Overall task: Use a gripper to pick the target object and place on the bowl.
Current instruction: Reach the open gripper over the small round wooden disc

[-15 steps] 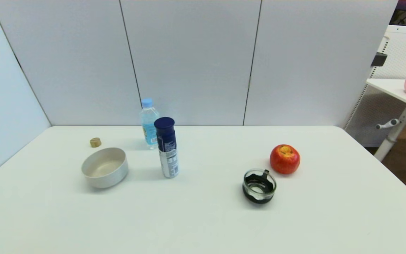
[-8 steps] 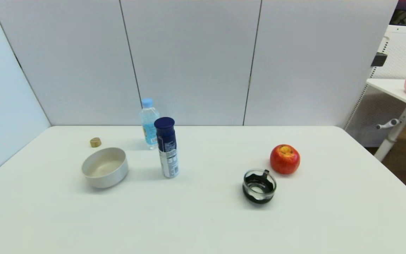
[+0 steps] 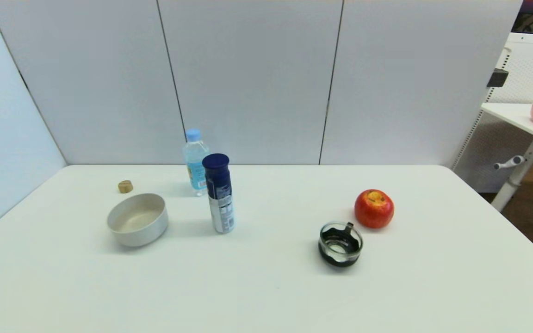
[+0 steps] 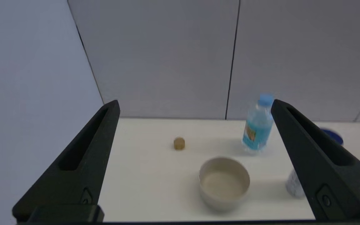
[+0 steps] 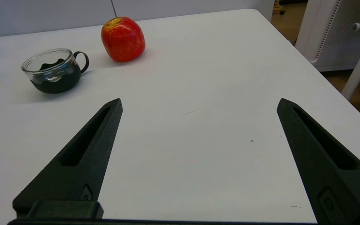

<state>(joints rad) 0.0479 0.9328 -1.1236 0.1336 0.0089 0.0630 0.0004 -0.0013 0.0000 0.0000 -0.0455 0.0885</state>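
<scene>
Left tool (image 4: 194, 106) is spreading wide, facing the little cork (image 4: 179, 143) sitting on the table (image 4: 142, 175) just behind the cream bowl (image 4: 224, 182). Right tool (image 5: 198, 104) is gaping wide too, well short of the apple (image 5: 123, 38). Head view is showing the cork (image 3: 125, 186) but no tools.

No text, brand or number can be read anywhere. The water bottle (image 3: 195, 159) carries a blue label with an orange patch, and the dark blue spray can (image 3: 219, 194) has white print on its navy band and dark print on its silver lower body, all too small to make out
</scene>
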